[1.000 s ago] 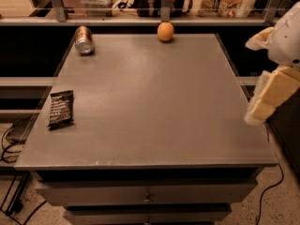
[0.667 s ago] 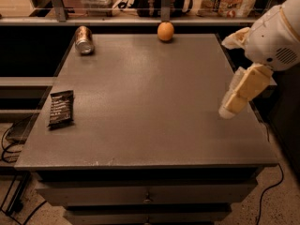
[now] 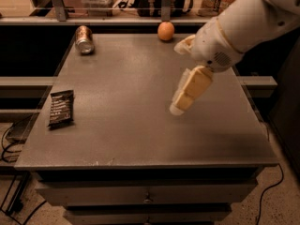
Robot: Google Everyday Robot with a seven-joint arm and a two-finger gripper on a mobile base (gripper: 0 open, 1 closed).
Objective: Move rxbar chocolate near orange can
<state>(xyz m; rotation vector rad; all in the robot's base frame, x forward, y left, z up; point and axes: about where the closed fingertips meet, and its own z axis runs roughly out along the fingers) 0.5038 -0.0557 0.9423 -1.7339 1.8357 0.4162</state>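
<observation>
The gripper (image 3: 178, 106) is hanging over the right-centre of the table (image 3: 140, 144), its cream tip pointing down and to the left. It is showing side-on, and I cannot tell whether it is spread or pressed together. Nothing is showing in its grasp. It is slanting up and to the right from the tip into a rounded white wrist, and from there the arm (image 3: 243, 22) is running on toward the upper right corner, where it is leaving the view. The wrist is sitting above the table's right rear part, so the whole limb is reaching in from the right and leaning downward over the surface.

The bar (image 3: 61, 108) is lying flat near the table's left edge, about halfway along it, its long side running roughly front to back. It is well apart from the gripper, with the bare middle of the table between them.

The can (image 3: 84, 39) is lying on its side at the far left corner, its silver end facing the camera. It is well apart from the bar along the same left side.

1 orange (image 3: 165, 31) is sitting at the rear edge near the middle, just left of the wrist.

The table is resting on a cabinet with drawers (image 3: 147, 198) facing front.
</observation>
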